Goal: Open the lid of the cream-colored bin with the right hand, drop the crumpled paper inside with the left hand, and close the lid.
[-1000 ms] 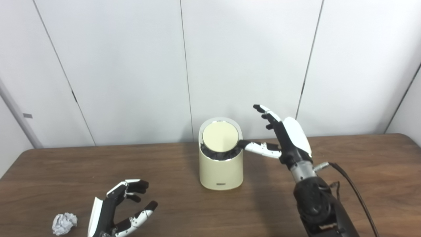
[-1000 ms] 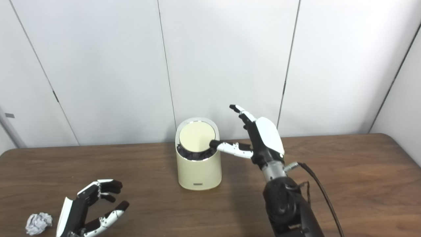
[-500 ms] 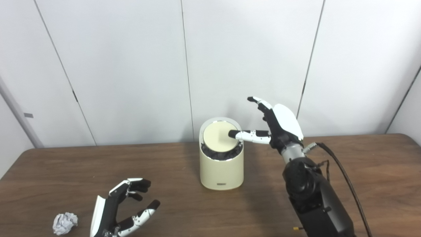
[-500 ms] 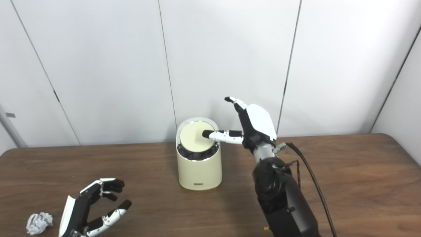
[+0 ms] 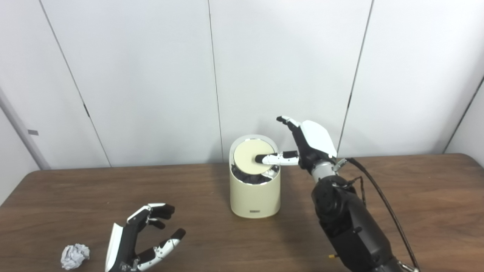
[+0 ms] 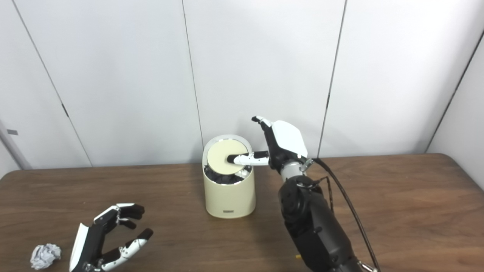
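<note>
The cream-colored bin (image 5: 255, 196) stands at the table's middle. Its round lid (image 5: 247, 158) is tilted, and a dark liner shows below the lid's front edge. My right hand (image 5: 308, 145) is open just right of the bin's top, fingers raised, with its thumb (image 5: 270, 158) lying across the lid. The crumpled paper (image 5: 75, 255) lies on the table at the front left. My left hand (image 5: 138, 241) is open and empty, a little to the right of the paper and apart from it.
The brown wooden table (image 5: 416, 211) runs to a white panelled wall behind the bin. A black cable (image 5: 382, 200) trails from my right wrist over the table's right side.
My right hand has moved left, and its thumb has gone from the bin's right rim onto the lid. The lid has not visibly moved. My left hand has barely moved.
</note>
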Robot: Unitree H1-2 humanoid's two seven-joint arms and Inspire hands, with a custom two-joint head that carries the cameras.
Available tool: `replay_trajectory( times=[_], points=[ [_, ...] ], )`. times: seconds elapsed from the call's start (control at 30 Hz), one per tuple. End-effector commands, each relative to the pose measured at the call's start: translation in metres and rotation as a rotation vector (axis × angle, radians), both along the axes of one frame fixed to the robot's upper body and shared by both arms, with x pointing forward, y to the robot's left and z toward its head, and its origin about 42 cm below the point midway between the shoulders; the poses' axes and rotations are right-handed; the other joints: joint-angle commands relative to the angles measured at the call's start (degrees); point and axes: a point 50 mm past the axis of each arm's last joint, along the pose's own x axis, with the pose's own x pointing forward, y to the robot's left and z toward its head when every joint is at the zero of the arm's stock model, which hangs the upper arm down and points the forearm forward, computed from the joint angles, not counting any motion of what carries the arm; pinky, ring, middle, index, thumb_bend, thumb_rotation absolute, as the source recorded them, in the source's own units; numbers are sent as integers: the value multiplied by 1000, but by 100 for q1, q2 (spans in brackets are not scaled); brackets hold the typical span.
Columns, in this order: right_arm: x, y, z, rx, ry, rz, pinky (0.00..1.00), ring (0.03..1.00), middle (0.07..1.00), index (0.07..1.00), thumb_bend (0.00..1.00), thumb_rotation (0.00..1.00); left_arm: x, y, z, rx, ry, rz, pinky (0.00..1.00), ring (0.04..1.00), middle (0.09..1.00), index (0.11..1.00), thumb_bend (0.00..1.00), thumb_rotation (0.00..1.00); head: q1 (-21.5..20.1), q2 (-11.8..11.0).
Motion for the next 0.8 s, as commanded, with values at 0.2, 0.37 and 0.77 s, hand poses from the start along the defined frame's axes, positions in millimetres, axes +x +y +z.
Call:
replay_trajectory(
  times=[0.2,0.37,0.77],
  points=[
    [3,12,12,-17,-73,8,800,868,871,861,946,572,-4,-11,-7,-17,3,-7,519,621,640,621,759,236,19,29],
    [2,10,5,-40,-71,4,815,866,866,855,969,553,-6,-10,-6,-13,1,-7,521,624,642,623,757,240,10,60],
    [1,10,2,-89,-69,-13,805,851,857,853,973,248,-6,-8,-6,-20,-5,-6,515,617,637,620,761,241,-17,85]
  ],
)
